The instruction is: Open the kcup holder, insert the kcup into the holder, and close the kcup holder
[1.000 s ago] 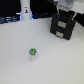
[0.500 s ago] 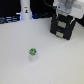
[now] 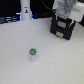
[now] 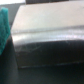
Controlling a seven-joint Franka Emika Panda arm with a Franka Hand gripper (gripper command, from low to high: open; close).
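In the exterior view the kcup (image 3: 33, 53) stands alone on the white table (image 3: 15, 45), well apart from the kcup holder (image 3: 64, 31) under the gripper (image 3: 65, 15), whose jaws I cannot tell apart, while the wrist view shows a blurred, shiny silver-grey and black surface with a teal strip at the left edge.

The place looks like a robotics lab or a test room, not a home. A wide, plain white bench (image 3: 20, 70) fills most of the exterior view. At its far edge a white robot arm (image 3: 67, 9) stands over a black boxy unit (image 3: 64, 27), and behind it are dark equipment and a white bottle-like object (image 3: 25, 9).
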